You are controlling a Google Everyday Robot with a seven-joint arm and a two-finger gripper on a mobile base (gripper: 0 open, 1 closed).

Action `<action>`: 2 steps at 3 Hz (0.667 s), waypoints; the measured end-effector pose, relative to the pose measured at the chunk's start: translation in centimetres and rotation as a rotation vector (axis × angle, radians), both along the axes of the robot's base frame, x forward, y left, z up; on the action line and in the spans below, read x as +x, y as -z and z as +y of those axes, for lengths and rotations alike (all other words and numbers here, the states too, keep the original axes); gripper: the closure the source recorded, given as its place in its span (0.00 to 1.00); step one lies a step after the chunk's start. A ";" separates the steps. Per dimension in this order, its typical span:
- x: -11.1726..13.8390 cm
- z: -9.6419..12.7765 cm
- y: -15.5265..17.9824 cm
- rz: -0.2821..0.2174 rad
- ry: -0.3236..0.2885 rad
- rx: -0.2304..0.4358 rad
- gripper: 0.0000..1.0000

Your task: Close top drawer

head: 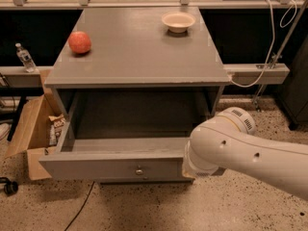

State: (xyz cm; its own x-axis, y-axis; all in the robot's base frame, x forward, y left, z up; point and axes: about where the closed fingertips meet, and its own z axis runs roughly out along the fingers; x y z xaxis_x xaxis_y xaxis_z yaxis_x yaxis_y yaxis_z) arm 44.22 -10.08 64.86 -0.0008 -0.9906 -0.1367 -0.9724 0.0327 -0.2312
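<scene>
The top drawer (pixel 113 167) of the grey cabinet stands pulled out wide, its deep grey box empty. Its flat front faces me, with a small round brass knob (pixel 138 171) at centre. My white arm (pixel 226 148) reaches in from the right and covers the right end of the drawer front. The gripper is mostly hidden behind the arm's thick white link, down by that right end of the drawer front, so it barely shows.
On the cabinet top (pixel 139 57) lie a red apple (pixel 79 42) at the left and a white bowl (pixel 178 21) at the back right. An open cardboard box (pixel 31 129) stands on the floor to the left. A water bottle (pixel 24 57) stands on a ledge.
</scene>
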 end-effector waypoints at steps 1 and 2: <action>5.1 2.4 0.7 -0.051 -0.056 0.008 1.00; 5.2 2.4 0.7 -0.051 -0.056 0.008 1.00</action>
